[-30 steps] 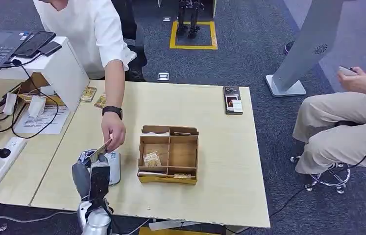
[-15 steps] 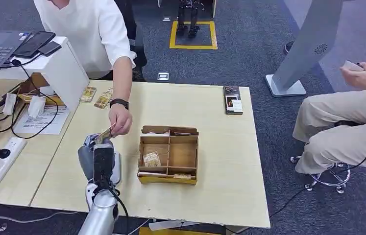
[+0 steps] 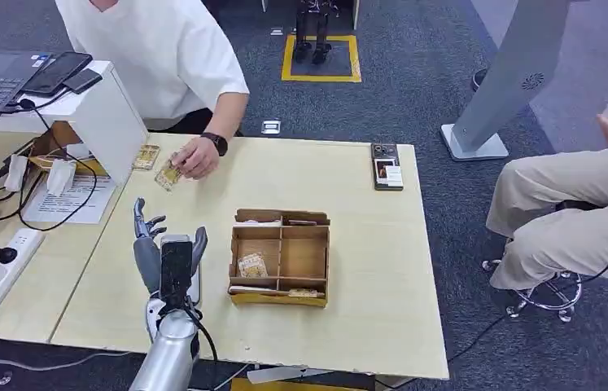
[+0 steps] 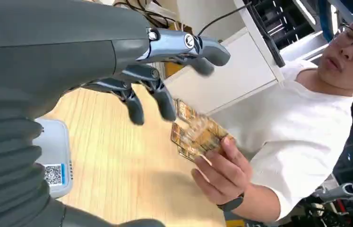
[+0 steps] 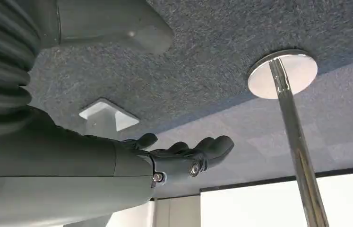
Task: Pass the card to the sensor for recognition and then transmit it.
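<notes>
Above the white sensor [image 3: 190,281] at the bench's [image 3: 349,326] near-left edge, the left hand [image 3: 162,252] now stands empty, fingers spread; a second ago it held the card up to the person's hand [image 3: 194,157]. That hand has withdrawn to the far side and rests the card [image 3: 168,173] by the other cards. Judgement: handover complete. The right hand [image 5: 184,153] hangs off the bench, holding nothing, fingers loosely extended.

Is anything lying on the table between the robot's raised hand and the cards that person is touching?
Nothing visible does. The left hand hovers open above the white sensor, and the stretch of table up to the cards is bare wood. The person's hand rests on those cards, though, covering part of them.
</notes>
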You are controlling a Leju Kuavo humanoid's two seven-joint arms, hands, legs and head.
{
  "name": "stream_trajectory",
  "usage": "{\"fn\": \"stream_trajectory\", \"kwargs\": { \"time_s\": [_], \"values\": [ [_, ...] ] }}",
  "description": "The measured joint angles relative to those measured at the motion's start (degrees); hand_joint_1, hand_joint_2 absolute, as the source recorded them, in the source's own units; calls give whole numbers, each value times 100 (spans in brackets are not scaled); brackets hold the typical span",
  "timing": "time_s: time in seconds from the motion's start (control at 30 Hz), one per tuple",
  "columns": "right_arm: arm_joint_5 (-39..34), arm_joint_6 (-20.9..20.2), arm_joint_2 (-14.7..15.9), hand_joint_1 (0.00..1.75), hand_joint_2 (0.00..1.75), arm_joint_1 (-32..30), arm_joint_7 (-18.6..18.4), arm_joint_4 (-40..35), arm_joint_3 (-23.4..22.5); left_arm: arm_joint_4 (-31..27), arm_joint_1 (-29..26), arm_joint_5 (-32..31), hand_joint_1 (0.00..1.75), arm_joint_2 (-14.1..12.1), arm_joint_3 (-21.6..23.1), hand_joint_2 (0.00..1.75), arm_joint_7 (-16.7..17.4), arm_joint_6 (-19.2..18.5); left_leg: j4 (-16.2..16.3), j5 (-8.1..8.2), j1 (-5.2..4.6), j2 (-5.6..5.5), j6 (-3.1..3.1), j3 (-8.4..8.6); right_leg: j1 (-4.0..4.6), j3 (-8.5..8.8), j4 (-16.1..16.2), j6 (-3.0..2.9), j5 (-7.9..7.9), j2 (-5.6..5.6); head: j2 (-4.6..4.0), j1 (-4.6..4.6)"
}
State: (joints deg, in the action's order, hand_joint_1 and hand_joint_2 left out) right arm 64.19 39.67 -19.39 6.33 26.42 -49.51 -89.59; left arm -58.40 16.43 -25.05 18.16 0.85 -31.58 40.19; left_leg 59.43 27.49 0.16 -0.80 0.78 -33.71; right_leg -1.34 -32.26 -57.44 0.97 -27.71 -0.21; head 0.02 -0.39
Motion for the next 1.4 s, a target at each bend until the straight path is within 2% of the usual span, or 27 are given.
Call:
{"fn": "stream_trajectory", "kwargs": {
  "time_s": [0.07, 0.13, 0.27, 0.37, 0.5, 0.67, 0.97, 1.13, 1.3, 1.4],
  "values": [
    [-4, 0, 0, 0, 175, 0, -2, 0, 0, 0, 0, 0, 0, 0, 0, 175, -15, 0, 0, 0, 0, 0, 0, 0, 0, 0, 0, 0, 0, 0, -2, 0],
    [-48, 0, 0, 0, 175, -1, -22, 0, 0, 0, -1, 59, 0, 2, 4, 175, 17, -151, 0, 0, 0, 0, 0, -1, 0, 0, 0, 0, 0, 0, 0, 0],
    [-214, 0, 0, 0, 175, -3, -109, 0, 0, -92, -66, 337, 0, -44, 256, 175, 728, -1146, 0, 0, 0, -3, 0, -5, 0, 1, 0, 0, 0, -3, -2, 0],
    [-326, 0, 0, 0, 175, -35, -234, -11, 0, -460, -318, 385, 0, -122, 507, 175, 936, -1235, 0, 2, 0, 4, 1, -4, 0, -1, 0, 0, 0, 8, 0, 0],
    [-441, 0, 0, 0, 175, -76, -389, -65, 0, -1048, -717, 395, 0, -247, 787, 175, 999, -1202, -1, 6, 0, -1, -1, -5, 0, -2, 0, 0, -4, 3, -2, 2],
    [-490, 0, 0, 0, 175, -110, -553, -164, 0, -1681, -1141, 481, 0, -359, 1067, 175, 870, -1130, -1, 6, 0, 1, -2, -5, 0, -2, 0, 0, -5, 3, -2, 0],
    [-522, 0, 0, 0, 175, -170, -831, -400, 0, -2730, -1881, 446, 0, -557, 1528, 175, 195, -759, -1, 7, 0, 1, -1, -4, 0, -2, 1, 1, -5, 3, -2, 2],
    [-505, 0, 0, 0, 175, -176, -848, -470, 0, -3051, -2137, 343, 0, -662, 1716, 175, 35, -651, -1, 7, 0, 1, -1, -4, 0, -2, 1, 1, -5, 3, -2, 2],
    [-505, 0, 0, 0, 175, -176, -848, -505, 0, -3191, -2233, 334, 0, -730, 1808, 175, 24, -634, -1, 6, 0, 1, -1, -3, 0, -1, 1, 1, -4, 3, -2, 2],
    [-494, 0, 0, 0, 175, -176, -848, -514, 0, -3244, -2263, 201, 0, -759, 1823, 175, -110, -509, -1, 6, 0, 1, -1, -3, 0, 0, 1, 1, -4, 3, -2, 2]
  ]
}}
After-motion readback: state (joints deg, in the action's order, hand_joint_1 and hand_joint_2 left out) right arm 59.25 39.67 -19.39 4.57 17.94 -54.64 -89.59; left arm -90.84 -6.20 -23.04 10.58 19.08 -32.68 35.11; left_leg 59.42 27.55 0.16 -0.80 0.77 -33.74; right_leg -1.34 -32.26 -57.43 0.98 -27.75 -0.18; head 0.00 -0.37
